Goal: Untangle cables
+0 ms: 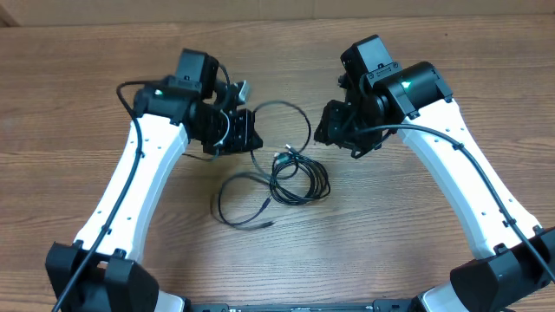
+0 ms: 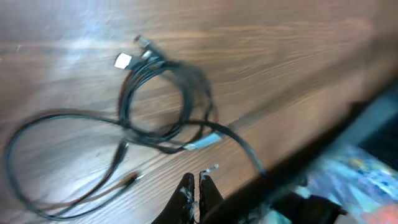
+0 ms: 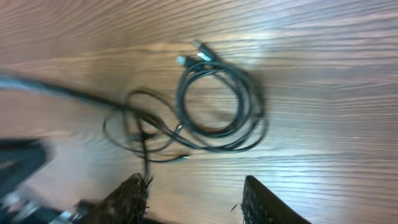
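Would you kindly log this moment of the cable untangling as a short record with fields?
surface: wooden table
cables: black, looped and overlapping, lying on the table
left gripper: shut, near the cables; holding a cable
right gripper: open, holding nothing

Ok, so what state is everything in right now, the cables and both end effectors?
cables, tangled, lying in loops on the table
plug ends, unplugged, lying loose
left end effector, shut, holding a cable
right end effector, open, empty
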